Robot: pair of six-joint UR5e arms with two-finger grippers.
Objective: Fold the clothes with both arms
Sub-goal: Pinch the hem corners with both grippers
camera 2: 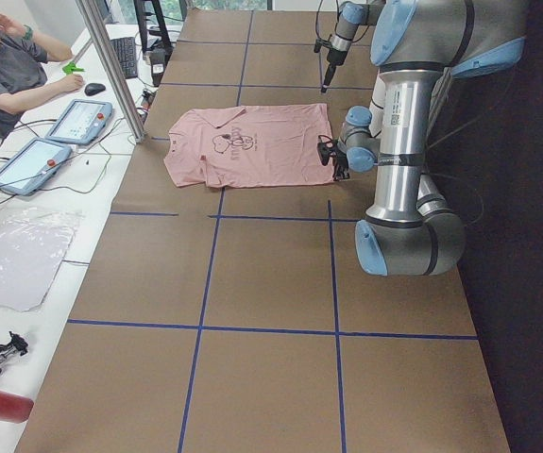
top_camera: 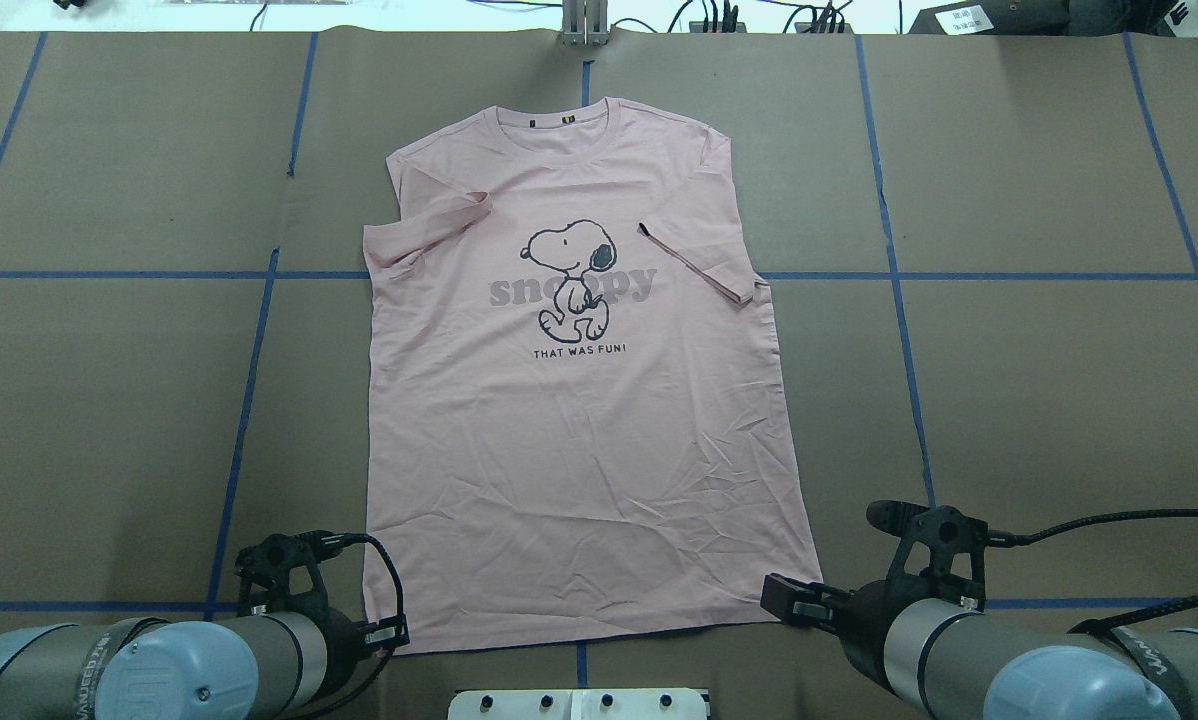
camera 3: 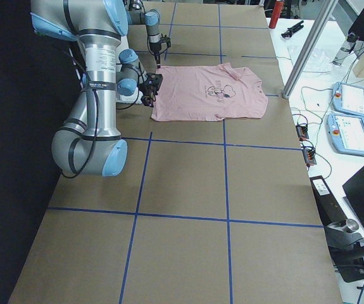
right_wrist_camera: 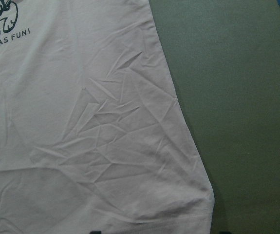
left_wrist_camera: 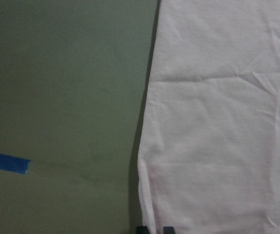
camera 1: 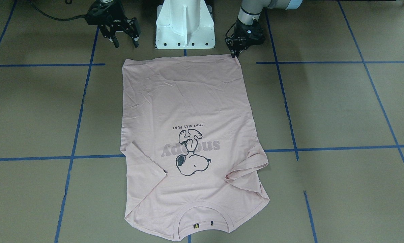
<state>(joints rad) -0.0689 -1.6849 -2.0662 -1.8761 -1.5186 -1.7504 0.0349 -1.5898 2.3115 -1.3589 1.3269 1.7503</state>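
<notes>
The light pink short-sleeved T-shirt (top_camera: 579, 450) is laid flat mid-frame. One hem corner lies between the slightly open jaws of the left gripper (camera 1: 236, 54). Those of the right gripper (camera 1: 125, 43), spread wide, should be closed squarely over the other.

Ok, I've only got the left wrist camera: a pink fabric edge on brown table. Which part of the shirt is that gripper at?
Observer: The left gripper is at the T-shirt hem corner on its own side, jaws still slightly open around it.
Operator: And the other arm?
Observer: The right gripper is open beside the opposite hem corner, not gripping it.
Operator: How are the sleeves lying?
Observer: Both sleeves are folded in over the front, near the print.
</notes>
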